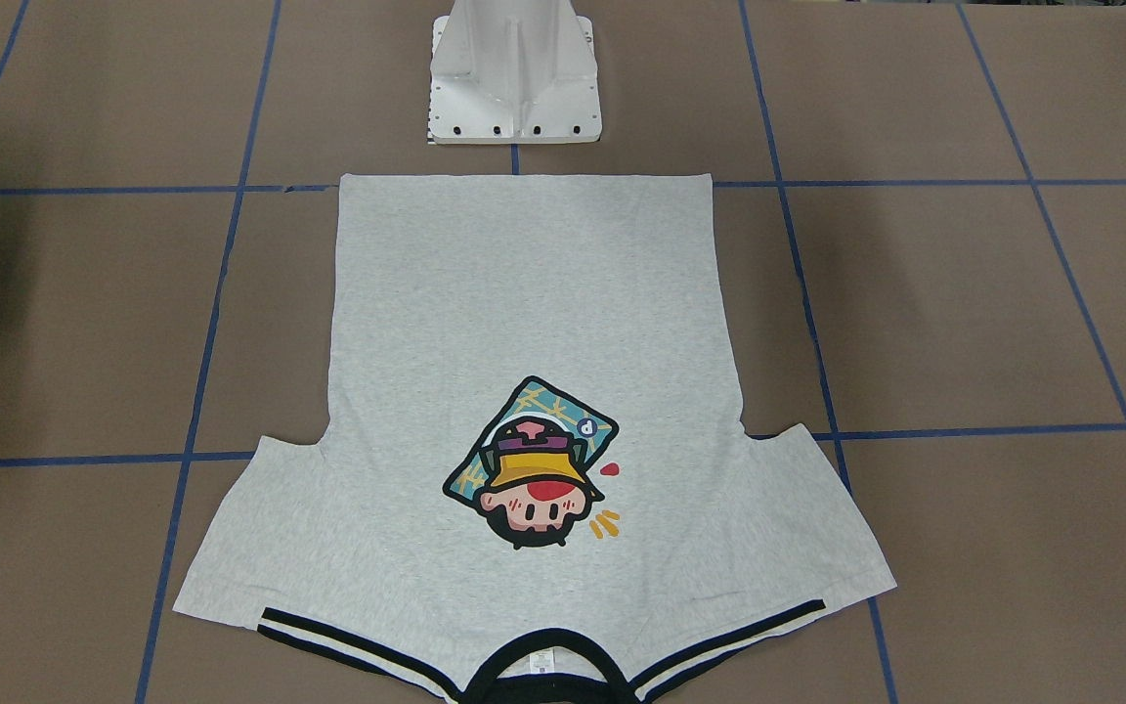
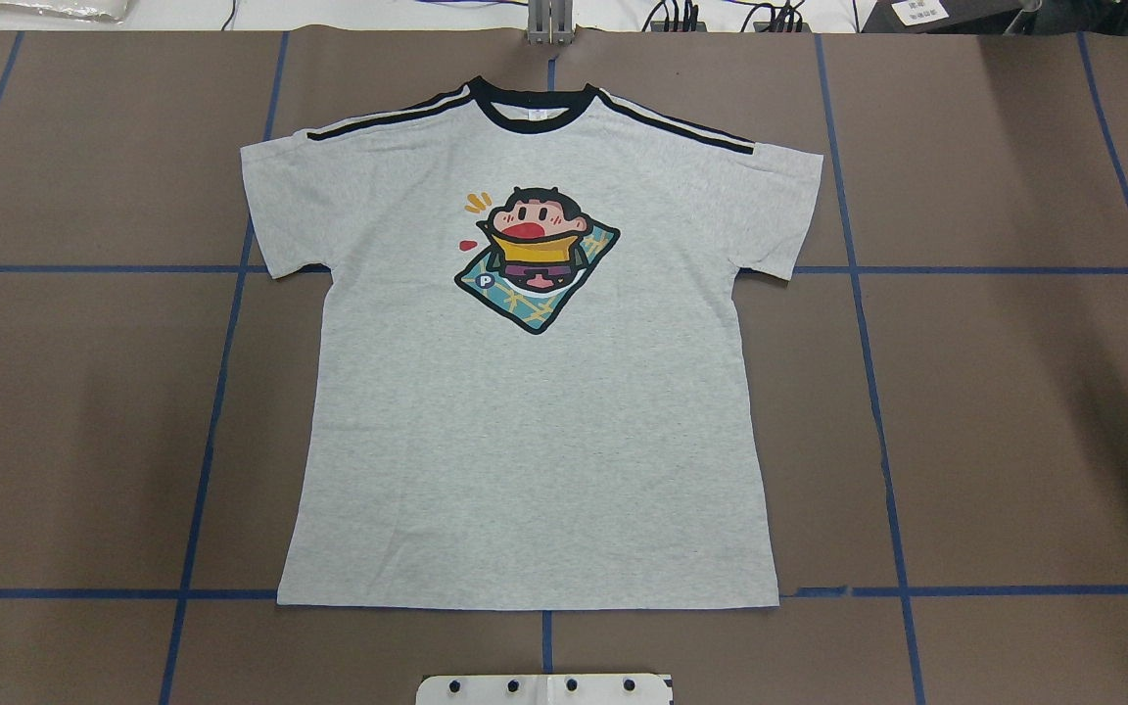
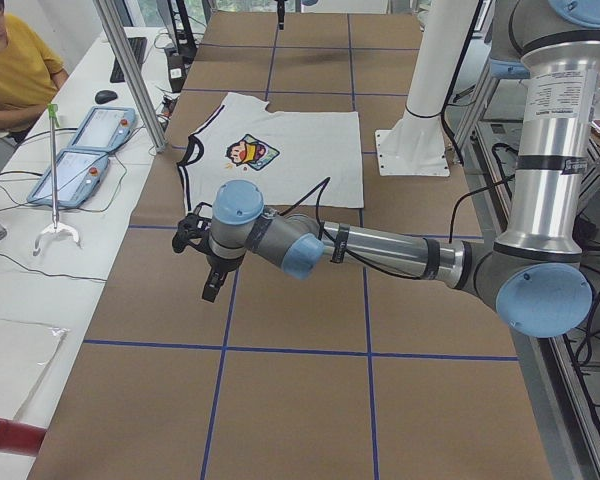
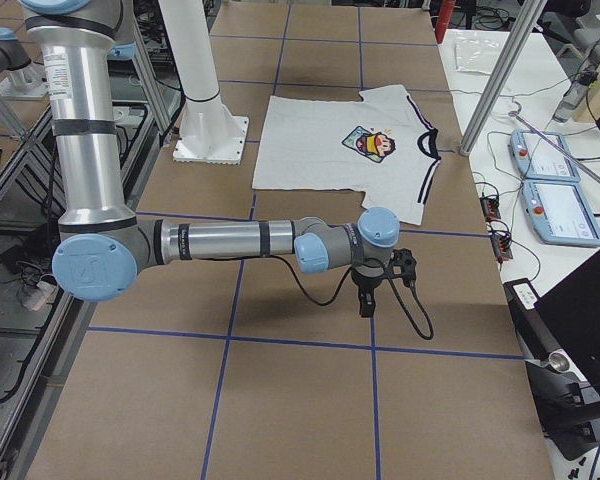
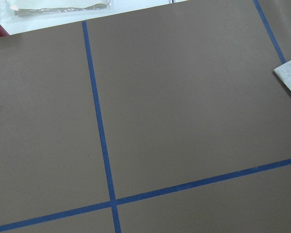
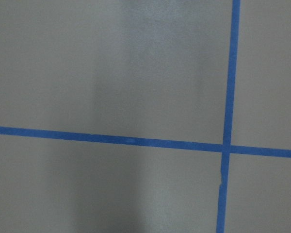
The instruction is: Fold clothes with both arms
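On the T-shirt [image 2: 525,470], the print [image 2: 537,259] bears a circled P [image 2: 485,281] (white).

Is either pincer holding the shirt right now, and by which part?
Neither. The T-shirt lies flat, apart from the left pincer and right pincer, both over bare table.

4 ext cams share T-shirt [image 2: 525,441], 1 wrist

A brown bench [image 2: 1014,411] carries a grid of blue tape lines [image 2: 1014,590]. Beyond its far edge, a white side table [image 3: 20,290] holds two tablet-like pendants [image 3: 72,172] and a clear plastic bag [image 3: 15,350]. A person in yellow [image 3: 15,65] sits there.
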